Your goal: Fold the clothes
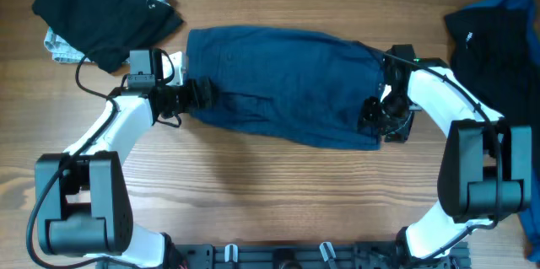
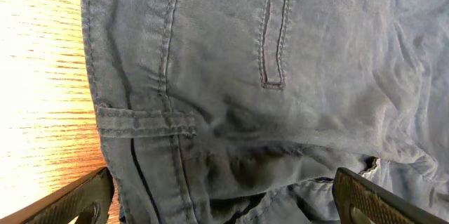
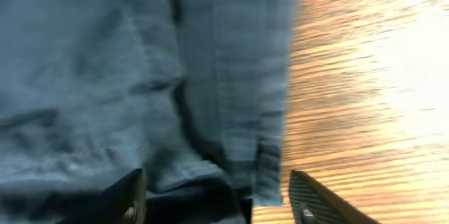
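Note:
A plain dark navy garment (image 1: 283,83), shorts or trousers with seams and a belt loop, lies spread across the middle of the table. My left gripper (image 1: 198,94) is at its left edge, open, its fingers straddling the fabric (image 2: 224,203). My right gripper (image 1: 375,117) is at its right lower corner, open, with the hem between the fingers (image 3: 217,196). A black garment (image 1: 105,12) lies on a pale grey-blue one (image 1: 59,45) at the far left. A black and brighter blue pile (image 1: 498,29) lies at the far right.
The wooden table (image 1: 253,185) shows bare wood in front of the navy garment. The arm bases (image 1: 80,210) (image 1: 481,176) stand at the front left and front right.

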### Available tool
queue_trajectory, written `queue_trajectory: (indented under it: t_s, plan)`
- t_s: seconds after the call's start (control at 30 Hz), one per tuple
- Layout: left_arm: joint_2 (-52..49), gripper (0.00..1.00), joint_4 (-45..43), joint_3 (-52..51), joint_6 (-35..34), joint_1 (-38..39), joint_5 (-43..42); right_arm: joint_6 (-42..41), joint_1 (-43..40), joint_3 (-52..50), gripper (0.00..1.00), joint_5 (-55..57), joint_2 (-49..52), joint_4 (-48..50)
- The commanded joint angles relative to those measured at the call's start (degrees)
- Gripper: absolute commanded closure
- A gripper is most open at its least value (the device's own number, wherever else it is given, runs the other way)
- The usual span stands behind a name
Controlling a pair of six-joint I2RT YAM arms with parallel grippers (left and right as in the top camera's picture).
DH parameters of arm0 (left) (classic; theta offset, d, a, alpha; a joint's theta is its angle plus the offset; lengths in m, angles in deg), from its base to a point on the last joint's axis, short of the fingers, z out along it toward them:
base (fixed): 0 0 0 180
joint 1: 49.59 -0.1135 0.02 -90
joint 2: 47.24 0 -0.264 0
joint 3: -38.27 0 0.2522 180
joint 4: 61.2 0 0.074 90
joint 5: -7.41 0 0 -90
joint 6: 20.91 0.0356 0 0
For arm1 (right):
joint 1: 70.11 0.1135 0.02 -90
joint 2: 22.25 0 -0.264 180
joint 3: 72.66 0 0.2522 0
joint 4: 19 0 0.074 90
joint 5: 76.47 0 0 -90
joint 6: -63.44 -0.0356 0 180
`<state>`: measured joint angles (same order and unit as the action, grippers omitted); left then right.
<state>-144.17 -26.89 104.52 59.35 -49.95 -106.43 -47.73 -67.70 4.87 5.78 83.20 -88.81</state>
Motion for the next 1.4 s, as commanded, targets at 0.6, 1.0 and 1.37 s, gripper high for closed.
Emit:
queue_trajectory:
  t_s: [0.6,1.0,1.37]
  plan:
    - [-0.61,0.0,-0.09,0.61,-0.33,0.26,-0.33,2.99,-0.02,-1.05,0.66,-3.52,1.07,1.2]
    - [-0.61,0.0,0.02,0.61,-0.33,0.26,-0.31,-1.95,-0.2,-4.85,0.96,0.44,1.05,4.15]
    - [-0.61,0.0,0.26,0.61,-0.33,0.26,-0.28,-4.55,-2.84,0.74,0.96,5.44,1.05,0.33]
